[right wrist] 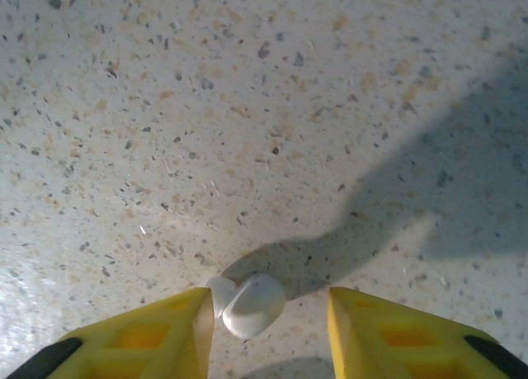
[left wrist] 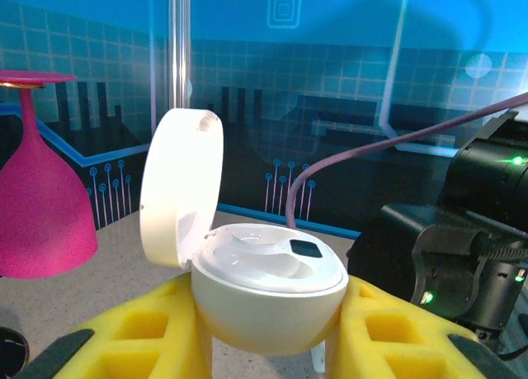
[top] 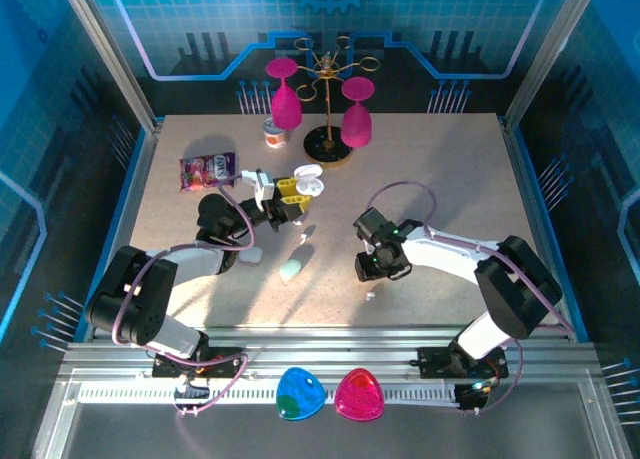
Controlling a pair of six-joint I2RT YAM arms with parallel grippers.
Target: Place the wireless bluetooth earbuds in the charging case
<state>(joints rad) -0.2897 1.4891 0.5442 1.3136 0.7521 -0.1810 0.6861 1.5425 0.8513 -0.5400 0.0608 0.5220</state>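
My left gripper (left wrist: 268, 333) is shut on the white charging case (left wrist: 266, 292), holding it off the table between its yellow fingers (left wrist: 124, 333). The case's lid (left wrist: 177, 189) stands open to the left, and its moulded top with a dark square faces up. From above, the case (top: 303, 186) sits left of the table's centre. My right gripper (right wrist: 266, 313) points straight down, open. One white earbud (right wrist: 252, 305) lies on the table between its fingers, close against the left finger (right wrist: 157, 333). In the top view, the right gripper (top: 378, 271) hovers near a white earbud (top: 371, 296). Another small white bud (top: 303, 237) lies under the case.
A mint case (top: 292, 270) and a pale case (top: 252, 254) lie near the left arm. A gold rack (top: 330, 139) with hanging pink glasses (top: 285, 101), a small cup (top: 274, 133) and a purple snack packet (top: 207, 169) stand at the back. The right arm (left wrist: 462, 247) is close beside the held case.
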